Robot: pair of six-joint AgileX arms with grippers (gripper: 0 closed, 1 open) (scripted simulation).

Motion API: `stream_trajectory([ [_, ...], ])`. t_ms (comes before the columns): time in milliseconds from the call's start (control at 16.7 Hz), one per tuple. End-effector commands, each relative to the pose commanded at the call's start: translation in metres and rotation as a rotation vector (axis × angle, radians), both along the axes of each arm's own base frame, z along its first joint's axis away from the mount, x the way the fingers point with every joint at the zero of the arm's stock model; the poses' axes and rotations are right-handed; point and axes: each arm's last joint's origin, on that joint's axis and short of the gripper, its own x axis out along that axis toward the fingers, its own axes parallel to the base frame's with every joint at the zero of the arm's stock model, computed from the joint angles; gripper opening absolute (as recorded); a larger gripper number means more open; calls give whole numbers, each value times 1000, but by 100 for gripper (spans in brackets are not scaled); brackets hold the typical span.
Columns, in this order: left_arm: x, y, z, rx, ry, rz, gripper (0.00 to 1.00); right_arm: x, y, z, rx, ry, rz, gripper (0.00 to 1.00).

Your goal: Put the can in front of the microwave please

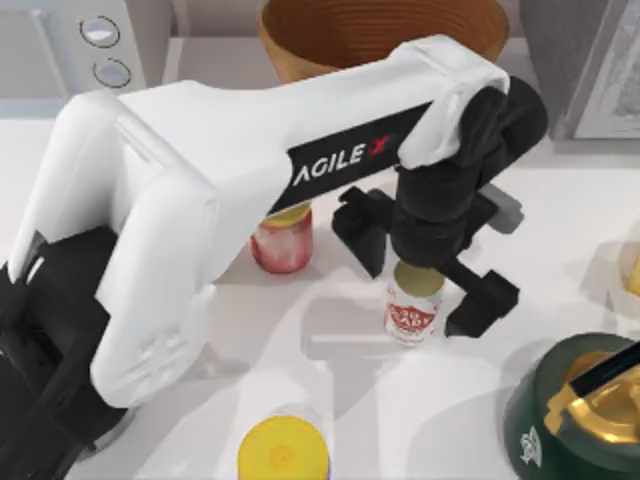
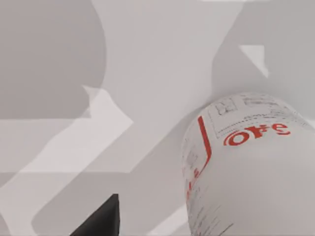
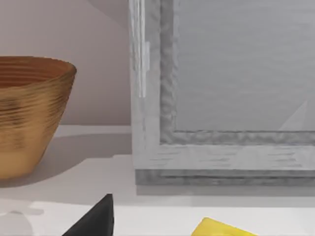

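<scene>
The can (image 1: 414, 312) is standing upright near the middle of the white tabletop (image 1: 400, 420), directly under your left tool (image 1: 428, 276). You are looking at a pale tabletop crossed by soft grey shadows, with a plain wall behind it in the right wrist view.

Largest first: your left arm (image 1: 200, 200) is reaching across from the left side, hiding much of the tabletop. The microwave (image 1: 70, 45) is sitting at the far left corner, cut off by the frame, with its two round knobs (image 1: 100, 32) showing. A darker grey appliance (image 3: 221, 98) with a framed door is sitting at the far right, and a wooden bowl (image 1: 380, 35) is standing between the two, partly hidden by the arm. A dark green and gold vessel (image 1: 580, 420) is lying at the near right, cut off at the edge. A red jar (image 1: 282, 240) is standing just left of the can, half under the arm, and a yellow-lidded container (image 1: 284, 452) is sitting at the near edge.

The left tool is hanging open, its black fingers (image 1: 485, 300) spread wide on either side of the can and apart from it, gripping nothing. The can's top is mostly visible just below the wrist. The can is showing white with red lettering in the left wrist view (image 2: 251, 167).

You cannot tell how your right tool stands.
</scene>
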Motion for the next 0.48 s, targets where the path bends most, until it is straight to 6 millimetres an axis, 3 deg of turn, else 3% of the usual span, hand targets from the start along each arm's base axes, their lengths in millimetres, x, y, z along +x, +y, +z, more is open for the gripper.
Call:
stream_trajectory([
  [480,0,0,0,0,0,0,25,0,0,0,0,0,0,100],
])
